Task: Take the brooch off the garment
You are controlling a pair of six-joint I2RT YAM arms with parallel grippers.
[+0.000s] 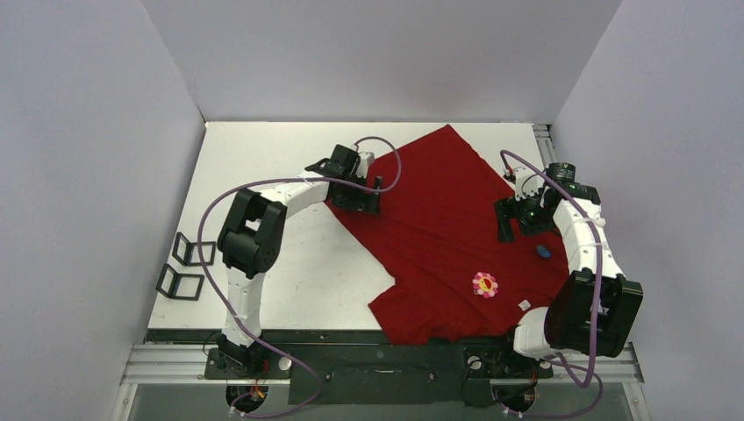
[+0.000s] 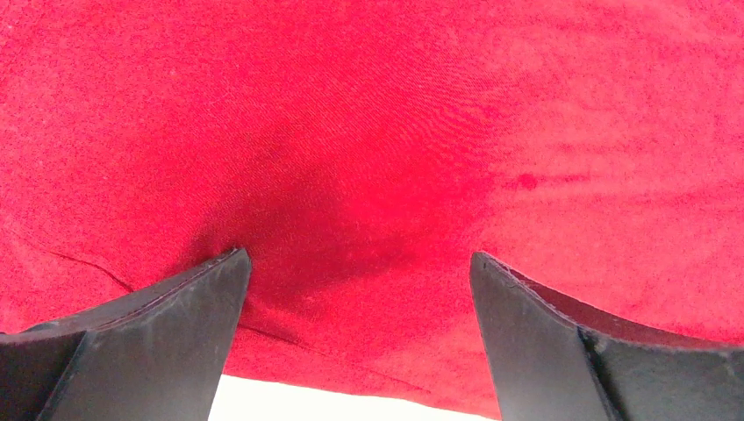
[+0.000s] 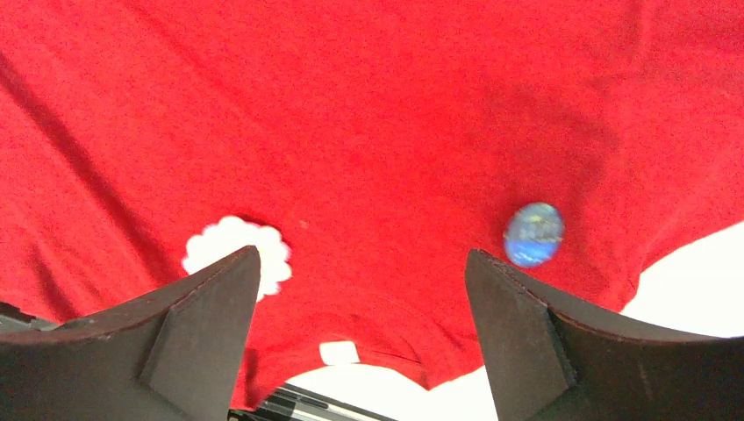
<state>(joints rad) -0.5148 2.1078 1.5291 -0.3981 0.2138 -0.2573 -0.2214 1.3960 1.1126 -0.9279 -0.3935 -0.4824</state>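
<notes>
The brooch lies on the garment, toward its near right part, just far-left of a small white tag; a blue bead sits farther right. In the right wrist view the brooch is washed out white, partly hidden by a finger. The right arm covers the garment's near right corner on the bench. Left jaws and right jaws gape wide, holding nothing
</notes>
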